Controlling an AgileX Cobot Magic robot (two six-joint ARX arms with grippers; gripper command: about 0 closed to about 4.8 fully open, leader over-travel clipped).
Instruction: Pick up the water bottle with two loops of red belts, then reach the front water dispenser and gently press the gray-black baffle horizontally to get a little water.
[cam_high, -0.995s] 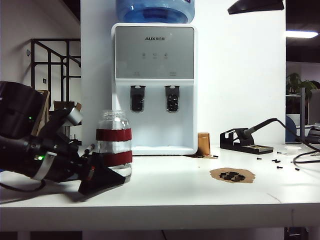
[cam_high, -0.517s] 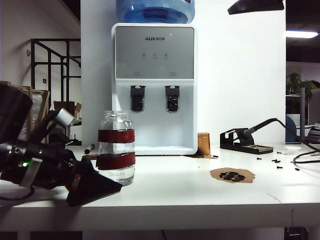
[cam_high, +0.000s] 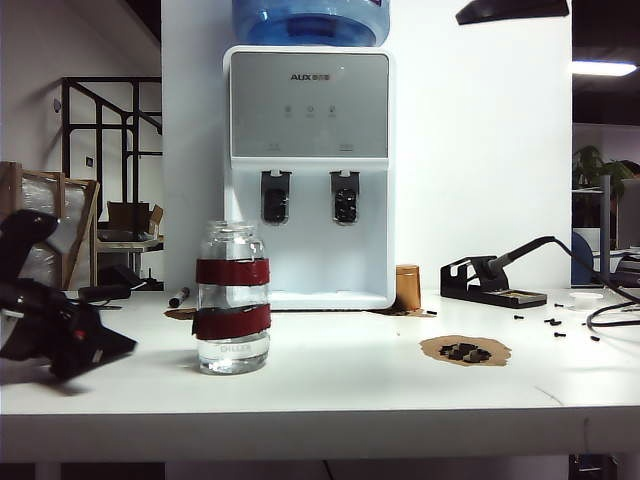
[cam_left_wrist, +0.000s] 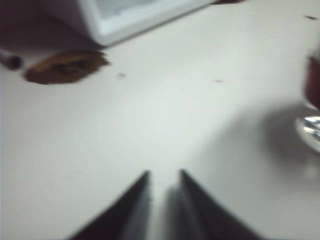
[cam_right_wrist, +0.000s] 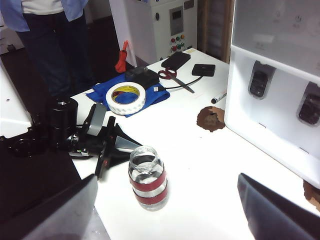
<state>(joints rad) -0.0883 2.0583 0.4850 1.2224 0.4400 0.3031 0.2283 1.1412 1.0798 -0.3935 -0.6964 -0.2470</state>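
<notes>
Change: left gripper has pulled back from the bottle toward the table's left edge; a second ago its tips sat at the bottle's base, now they are well apart from it.
Left gripper: low over the table, fingers nearly together with a thin gap, holding nothing.
Right gripper: raised above the bottle, fingers spread wide, empty.
Table: white, with brown stains left and right of the dispenser.
Room: white wall behind; dark stair rail left of the dispenser.
Around: marker behind the bottle; soldering stand right of the dispenser; tape roll on a blue cloth.
Bottle: upright, in front of the dispenser's left side, two red bands, mouth open; contents cannot be told.
Dispenser: blue jug on top, two dark paddles.
</notes>
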